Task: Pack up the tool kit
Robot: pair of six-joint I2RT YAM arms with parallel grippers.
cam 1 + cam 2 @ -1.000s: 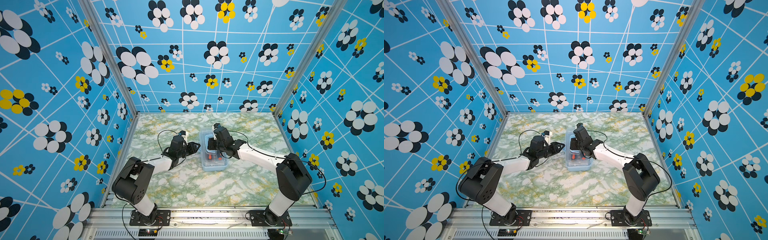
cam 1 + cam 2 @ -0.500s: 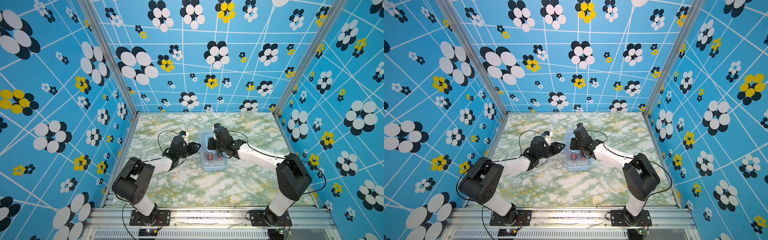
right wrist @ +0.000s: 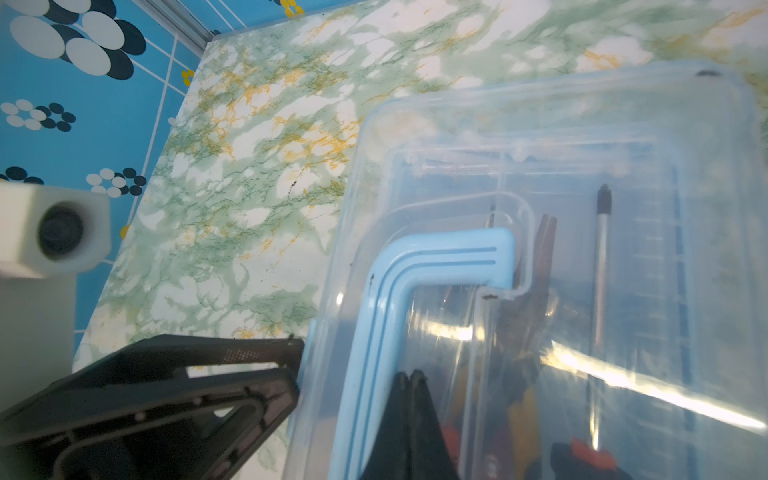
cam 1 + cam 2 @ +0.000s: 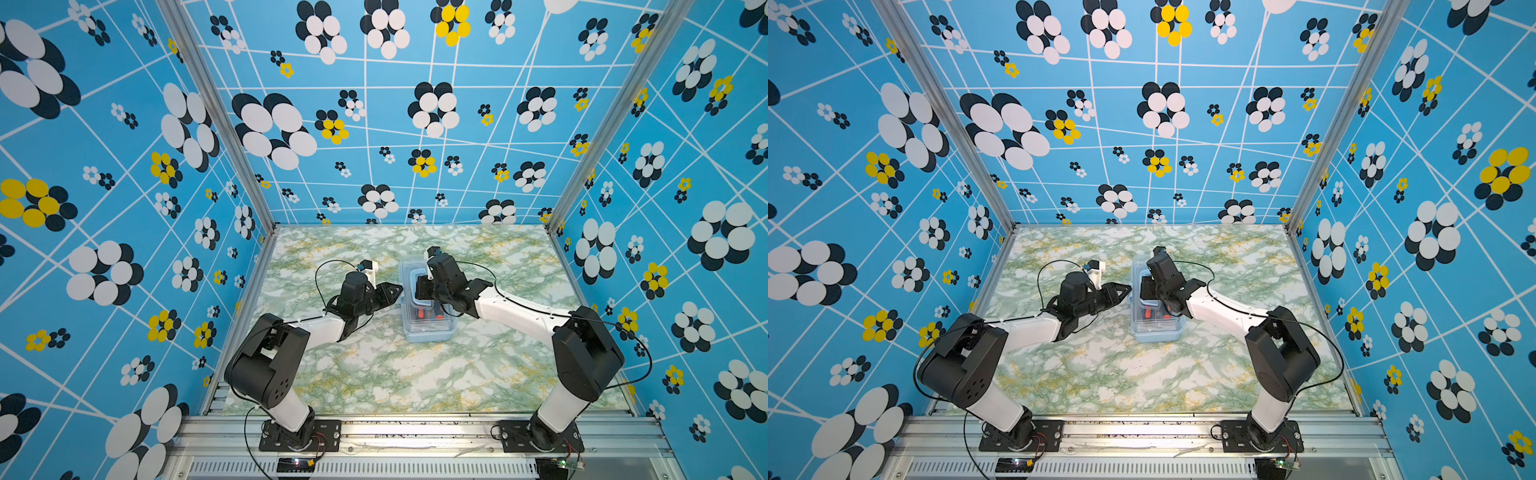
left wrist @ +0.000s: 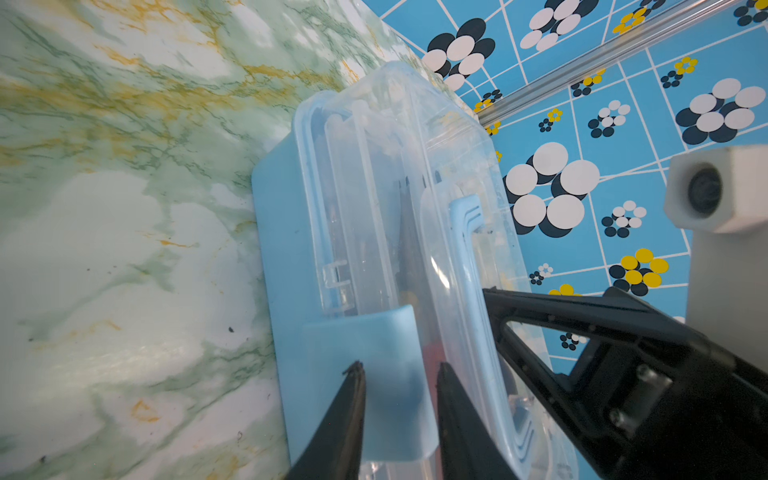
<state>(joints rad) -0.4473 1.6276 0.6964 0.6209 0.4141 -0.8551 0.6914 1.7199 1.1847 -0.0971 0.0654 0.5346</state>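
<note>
The tool kit (image 4: pixel 428 330) (image 4: pixel 1156 332) is a light-blue box with its clear lid on, standing mid-table in both top views. Orange-black screwdrivers (image 3: pixel 590 453) and yellow-handled pliers (image 3: pixel 523 411) show through the lid. The blue handle (image 3: pixel 436 253) (image 5: pixel 465 232) lies flat on top. My left gripper (image 5: pixel 399 370) (image 4: pixel 397 291) is open at the box's left side, its fingers against the blue side latch (image 5: pixel 386 332). My right gripper (image 3: pixel 409 374) (image 4: pixel 417 286) is shut with nothing in it, tips down on the lid beside the handle.
The box stands on a green marbled tabletop (image 4: pixel 374 374). Blue flowered walls (image 4: pixel 124 249) close the left, right and back sides, with aluminium posts (image 4: pixel 232 145) in the back corners. Both arm bases sit on the front rail (image 4: pixel 415 432).
</note>
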